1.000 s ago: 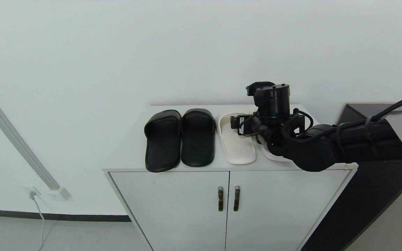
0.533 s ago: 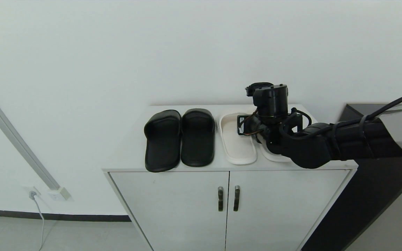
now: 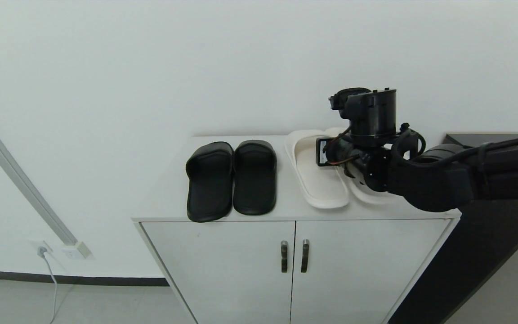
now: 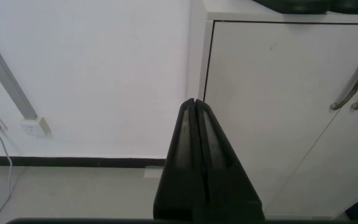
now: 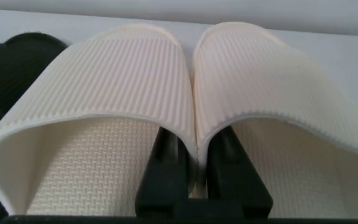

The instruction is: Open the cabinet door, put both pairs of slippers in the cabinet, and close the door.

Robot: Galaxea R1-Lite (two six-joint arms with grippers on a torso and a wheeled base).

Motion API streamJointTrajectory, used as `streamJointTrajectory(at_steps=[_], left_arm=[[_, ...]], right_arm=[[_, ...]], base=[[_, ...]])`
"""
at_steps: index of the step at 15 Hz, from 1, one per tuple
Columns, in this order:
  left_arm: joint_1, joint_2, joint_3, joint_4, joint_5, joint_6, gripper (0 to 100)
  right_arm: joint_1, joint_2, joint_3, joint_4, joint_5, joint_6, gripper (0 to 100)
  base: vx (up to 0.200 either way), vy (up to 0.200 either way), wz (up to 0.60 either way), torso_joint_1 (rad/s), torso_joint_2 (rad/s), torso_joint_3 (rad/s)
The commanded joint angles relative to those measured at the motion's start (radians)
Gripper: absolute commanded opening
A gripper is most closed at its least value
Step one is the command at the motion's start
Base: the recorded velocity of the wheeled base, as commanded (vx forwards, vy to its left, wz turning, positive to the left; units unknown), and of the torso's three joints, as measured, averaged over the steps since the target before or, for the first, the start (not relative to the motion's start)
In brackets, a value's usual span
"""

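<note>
Two black slippers [image 3: 232, 180] lie side by side on the white cabinet's top [image 3: 169, 198]. To their right is the white pair [image 3: 319, 180], tilted with its far ends raised above the top. My right gripper [image 5: 194, 162] has one finger inside each white slipper [image 5: 117, 81] and is shut on their two inner walls. In the head view the right wrist [image 3: 369, 121] covers the right-hand white slipper. Both cabinet doors [image 3: 223, 270] are closed, their handles [image 3: 283, 256] side by side at the centre. My left gripper [image 4: 195, 109] is shut and empty, low down, in front of the cabinet's left edge [image 4: 207, 74].
A dark unit [image 3: 466, 252] stands against the cabinet's right side. On the wall to the left are a slanted conduit [image 3: 16, 180] and a socket [image 3: 42, 249] with a cable hanging to the floor.
My right arm has risen and shifted right with the white pair; the slippers' far ends have come up off the cabinet top. The black pair has not moved.
</note>
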Motion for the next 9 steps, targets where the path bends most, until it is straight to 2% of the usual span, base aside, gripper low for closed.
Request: streamJointTrajectory(at_steps=[1, 2, 3, 5, 8, 9], left_arm=[[0.000, 0.000, 0.000, 0.000, 0.000, 0.000, 0], [0.000, 0.001, 0.000, 0.000, 0.000, 0.000, 0], [0.000, 0.001, 0.000, 0.000, 0.000, 0.000, 0], [0.000, 0.000, 0.000, 0.000, 0.000, 0.001, 0], [0.000, 0.000, 0.000, 0.000, -0.011, 0.000, 0], [0.000, 0.000, 0.000, 0.000, -0.011, 0.000, 0]], right_arm=[[0.048, -0.183, 0.155, 0.011, 0.009, 0.000, 0], [0.061, -0.215, 0.214, 0.006, 0.018, 0.000, 0], [0.104, -0.293, 0.336, -0.003, 0.080, 0.000, 0], [0.157, -0.396, 0.468, -0.021, 0.159, 0.000, 0], [0.175, -0.519, 0.603, -0.028, 0.291, -0.037, 0], [0.175, -0.519, 0.603, -0.028, 0.291, -0.037, 0]], base=[[0.000, 0.000, 0.00, 0.000, 0.00, 0.000], [0.000, 0.000, 0.00, 0.000, 0.00, 0.000], [0.000, 0.000, 0.00, 0.000, 0.00, 0.000], [0.000, 0.000, 0.00, 0.000, 0.00, 0.000], [0.000, 0.000, 0.00, 0.000, 0.00, 0.000], [0.000, 0.000, 0.00, 0.000, 0.00, 0.000]])
